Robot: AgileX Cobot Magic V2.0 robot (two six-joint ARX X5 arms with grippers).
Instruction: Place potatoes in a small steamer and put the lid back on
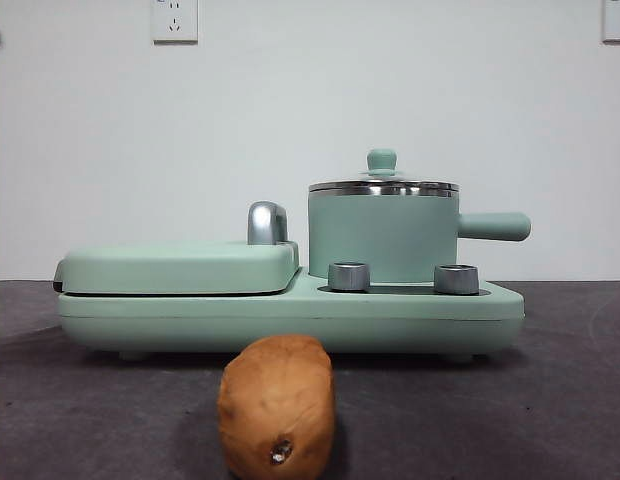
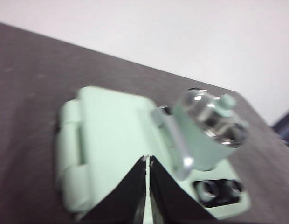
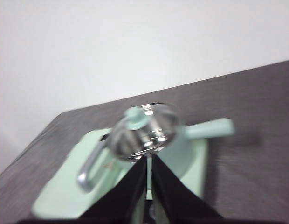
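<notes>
A brown potato [image 1: 277, 405] with a dark spot at its near end lies on the dark table in front of the appliance. The mint-green steamer [image 1: 383, 236] stands on the appliance's right side, handle pointing right, also seen as steamer [image 2: 200, 140] and steamer [image 3: 179, 147]. The glass lid [image 1: 383, 185] with its green knob sits on the pot, also seen as lid [image 2: 214, 116] and lid [image 3: 144, 128]. My left gripper [image 2: 147, 161] is shut and hovers high off to the left, short of the appliance. My right gripper [image 3: 148, 161] is shut, raised short of the appliance. Neither holds anything.
The flat green grill plate [image 1: 180, 268] with a steel handle [image 1: 266, 223] fills the appliance's left half. Two steel knobs [image 1: 349, 276] sit on the base [image 1: 290, 315] before the pot. A white wall stands close behind.
</notes>
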